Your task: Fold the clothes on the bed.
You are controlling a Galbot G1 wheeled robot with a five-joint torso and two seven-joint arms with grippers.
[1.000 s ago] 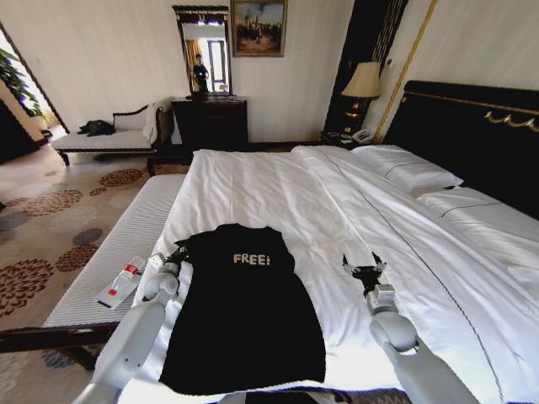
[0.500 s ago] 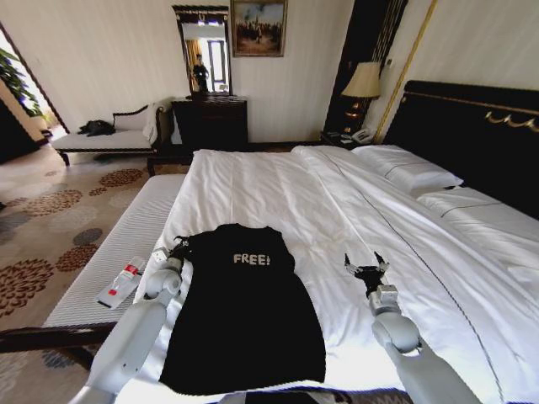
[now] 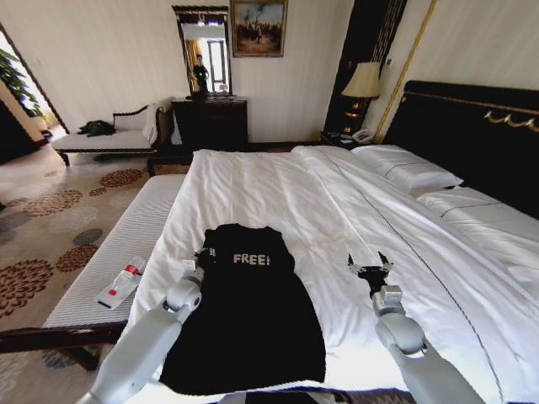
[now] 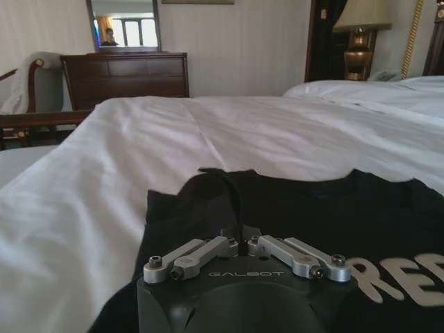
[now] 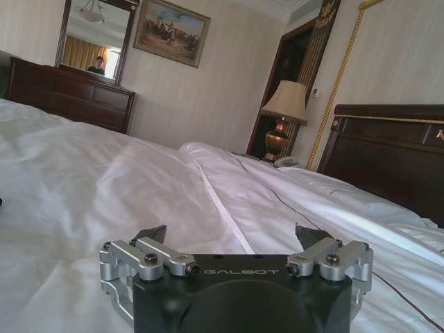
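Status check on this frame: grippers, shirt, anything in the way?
Left gripper shut on T-shirt near its shoulder. Right gripper open on white duvet, clear of shirt. Nothing in the way.

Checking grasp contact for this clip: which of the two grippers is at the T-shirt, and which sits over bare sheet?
The left gripper is at the black T-shirt's shoulder edge, shut on the fabric. The right gripper is open over the bed's white sheet, apart from the shirt.

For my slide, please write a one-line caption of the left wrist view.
Left gripper shut on the black FREE! T-shirt, pinching a raised fold, on the white-sheeted bed.
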